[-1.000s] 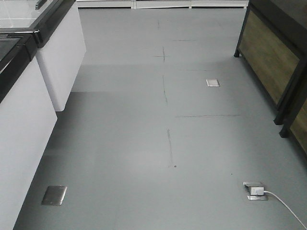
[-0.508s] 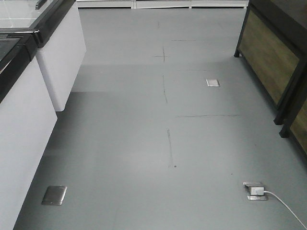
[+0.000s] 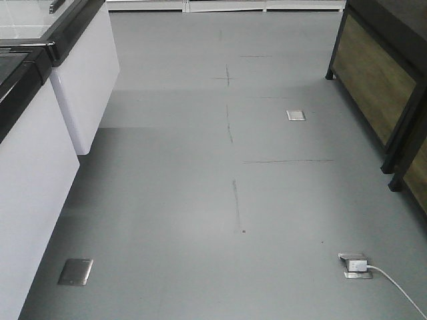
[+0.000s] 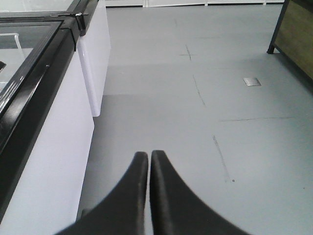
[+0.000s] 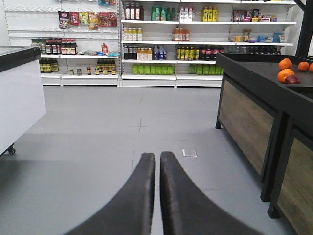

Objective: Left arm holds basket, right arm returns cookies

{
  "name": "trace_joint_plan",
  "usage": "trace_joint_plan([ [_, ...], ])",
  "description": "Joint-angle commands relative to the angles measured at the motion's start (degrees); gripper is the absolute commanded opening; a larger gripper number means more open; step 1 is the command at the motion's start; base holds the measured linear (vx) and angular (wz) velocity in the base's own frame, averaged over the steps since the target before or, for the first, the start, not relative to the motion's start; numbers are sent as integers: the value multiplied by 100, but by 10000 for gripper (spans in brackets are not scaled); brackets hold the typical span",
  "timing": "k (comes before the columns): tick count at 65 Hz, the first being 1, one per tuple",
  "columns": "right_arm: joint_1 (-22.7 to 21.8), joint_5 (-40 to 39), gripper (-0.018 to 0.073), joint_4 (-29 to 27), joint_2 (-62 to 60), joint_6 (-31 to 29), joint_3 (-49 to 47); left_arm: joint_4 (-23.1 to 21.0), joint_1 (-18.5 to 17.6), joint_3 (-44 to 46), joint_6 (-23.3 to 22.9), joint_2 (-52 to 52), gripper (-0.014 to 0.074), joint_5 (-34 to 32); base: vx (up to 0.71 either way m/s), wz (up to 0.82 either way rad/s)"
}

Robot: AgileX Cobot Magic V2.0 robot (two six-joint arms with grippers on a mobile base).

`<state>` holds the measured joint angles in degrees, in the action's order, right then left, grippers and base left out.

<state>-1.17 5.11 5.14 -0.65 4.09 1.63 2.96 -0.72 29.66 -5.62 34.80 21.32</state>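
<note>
Neither the light blue plastic basket nor the dark navy cookie carton shows in any view, so their place cannot be told. The left gripper and the right gripper each have jaws pressed together on nothing. The base could snag the white cable trailing from the grey floor socket, or clip the dark wood-panelled stand. Goods on the white store shelves are too small to identify.

Bright, even light; faint glare on floor.
</note>
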Motion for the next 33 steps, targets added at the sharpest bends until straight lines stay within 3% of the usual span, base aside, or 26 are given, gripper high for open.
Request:
trace_joint_plan([
  [1,0,-435,-6,59,-69,-38,102,4,-34,205,-1,85,-6,-448,0,0],
  [33,0,-435,-6,59,-69,-38,102,-1,-34,205,-12,91,41,-274,0,0],
])
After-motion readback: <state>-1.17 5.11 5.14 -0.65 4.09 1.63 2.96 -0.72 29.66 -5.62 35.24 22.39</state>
